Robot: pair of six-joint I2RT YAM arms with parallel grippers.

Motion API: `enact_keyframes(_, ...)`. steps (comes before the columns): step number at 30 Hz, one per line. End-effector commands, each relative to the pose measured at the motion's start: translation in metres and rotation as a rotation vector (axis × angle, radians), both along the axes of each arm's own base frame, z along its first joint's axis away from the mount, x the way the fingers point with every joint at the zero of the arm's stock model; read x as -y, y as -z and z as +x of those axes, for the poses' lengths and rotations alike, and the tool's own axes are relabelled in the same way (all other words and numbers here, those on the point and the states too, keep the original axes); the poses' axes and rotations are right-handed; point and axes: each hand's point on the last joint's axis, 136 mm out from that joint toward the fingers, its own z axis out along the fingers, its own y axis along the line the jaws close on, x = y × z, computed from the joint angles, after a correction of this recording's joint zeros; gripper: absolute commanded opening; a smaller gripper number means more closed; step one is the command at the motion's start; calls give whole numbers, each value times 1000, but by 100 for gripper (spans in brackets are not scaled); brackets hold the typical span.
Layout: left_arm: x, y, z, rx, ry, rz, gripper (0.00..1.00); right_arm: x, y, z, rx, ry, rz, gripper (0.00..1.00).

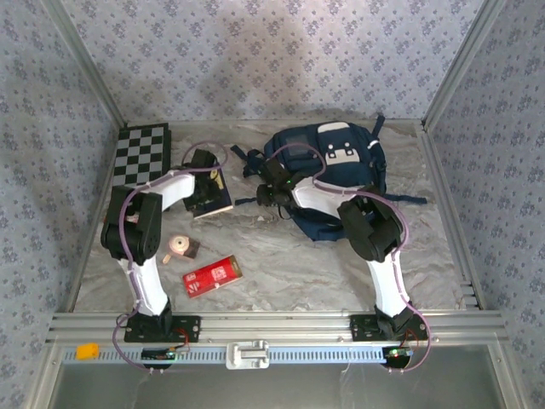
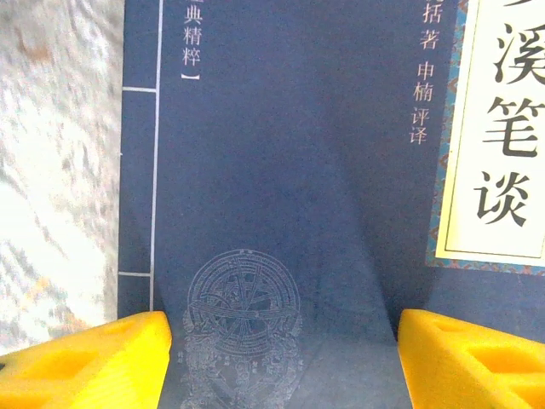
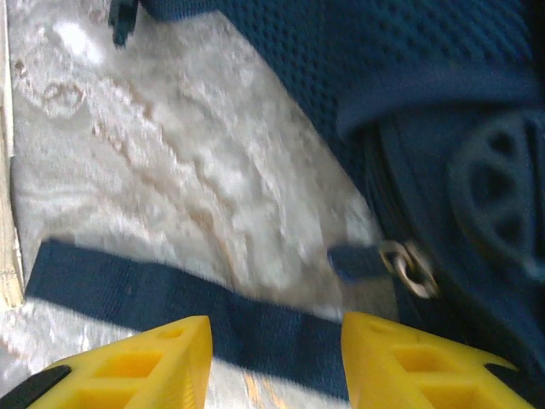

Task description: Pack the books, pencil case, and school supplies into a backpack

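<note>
The left hand (image 2: 283,331) hangs open over a navy blue paperback book (image 2: 281,170); the right hand (image 3: 277,336) gapes, empty, above the navy fabric backpack (image 3: 426,85)'s flat strap (image 3: 128,294).

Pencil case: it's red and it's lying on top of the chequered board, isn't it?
Not quite. The pencil case is red, but it is not on the chequered board. It lies on the bare table towards the near edge, well apart from the board, which sits at the far left. The top external view shows this.

On marbled table (image 1: 289,256): backpack (image 1: 351,170), navy book (image 1: 218,203), pencil case (image 1: 212,275), chequered board (image 1: 142,153)
</note>
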Motion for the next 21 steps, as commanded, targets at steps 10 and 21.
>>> enact_keyframes(10,-5,-48,-26,38,5,-153,72,-57,-34,-35,-52,-131,141,48)
enact_keyframes(21,-30,-30,-6,59,-75,-291,70,-104,-14,-15,-96,-210,171,48)
